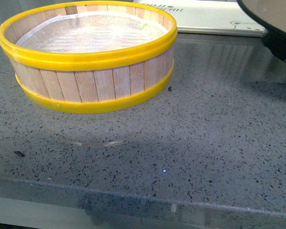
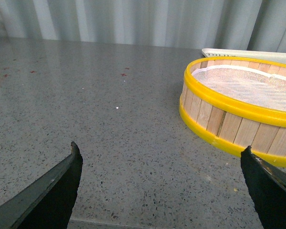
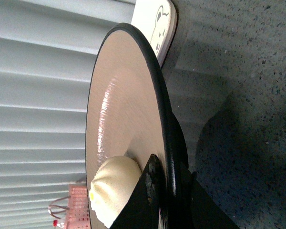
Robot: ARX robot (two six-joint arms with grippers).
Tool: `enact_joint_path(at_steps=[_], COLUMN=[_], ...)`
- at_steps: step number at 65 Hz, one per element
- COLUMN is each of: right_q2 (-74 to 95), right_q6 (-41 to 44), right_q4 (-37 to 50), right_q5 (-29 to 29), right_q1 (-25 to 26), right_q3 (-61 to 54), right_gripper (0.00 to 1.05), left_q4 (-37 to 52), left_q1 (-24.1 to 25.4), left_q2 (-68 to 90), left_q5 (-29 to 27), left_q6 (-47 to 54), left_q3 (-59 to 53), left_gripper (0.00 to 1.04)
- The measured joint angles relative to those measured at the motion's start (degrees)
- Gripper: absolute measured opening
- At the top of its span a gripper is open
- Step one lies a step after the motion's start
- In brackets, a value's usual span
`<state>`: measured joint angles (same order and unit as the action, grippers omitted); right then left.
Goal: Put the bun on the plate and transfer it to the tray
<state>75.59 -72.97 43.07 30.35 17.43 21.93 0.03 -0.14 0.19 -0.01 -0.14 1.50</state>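
Between the right fingers (image 3: 145, 200): the plate (image 3: 124, 109) is pinched by its black rim. One finger is on the brown top and one is under it, shut tight on the edge.
Bun (image 3: 112, 191): it sits on the plate, just beside the top finger, maybe touching it.
Left fingers (image 2: 52, 191): wide open and holding nothing, low over the bench (image 1: 205, 143), with the basket (image 1: 95, 81) near one of them.
Tray (image 3: 157, 24): it lies past the far rim of the plate, away from the right fingers.
Plate height: it looks lifted off the bench.
What could go wrong: the plate is held at one edge only, so the far side may sag. If it tips, I think the smooth bun will slide or roll off. The rim could also bump the tray's raised edge.
Which way things point: the bun is round, flat side down, dome up from the plate, with no clear long side. The plate is round too, reaching from the fingers toward the tray.
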Motion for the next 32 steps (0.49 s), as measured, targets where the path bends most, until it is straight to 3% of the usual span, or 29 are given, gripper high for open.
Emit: enact_joint_path(at_steps=[19, 32], right_q2=[5.6, 13.2], right_q6=[-3.7, -3.4], right_q4=[-0.8, -7.5], right_q5=[-2.2, -4.8], right_q1=[-0.2, -1.0], right_q3=[5.9, 19.6], right_gripper=[0.03, 0.03], left_q4=[0.0, 0.0], left_q1=[0.0, 0.0], left_q2=[0.0, 0.0], left_q5=[0.0, 0.0], left_q6=[0.0, 0.0], left_q3=[0.0, 0.0], left_gripper=[0.98, 0.98])
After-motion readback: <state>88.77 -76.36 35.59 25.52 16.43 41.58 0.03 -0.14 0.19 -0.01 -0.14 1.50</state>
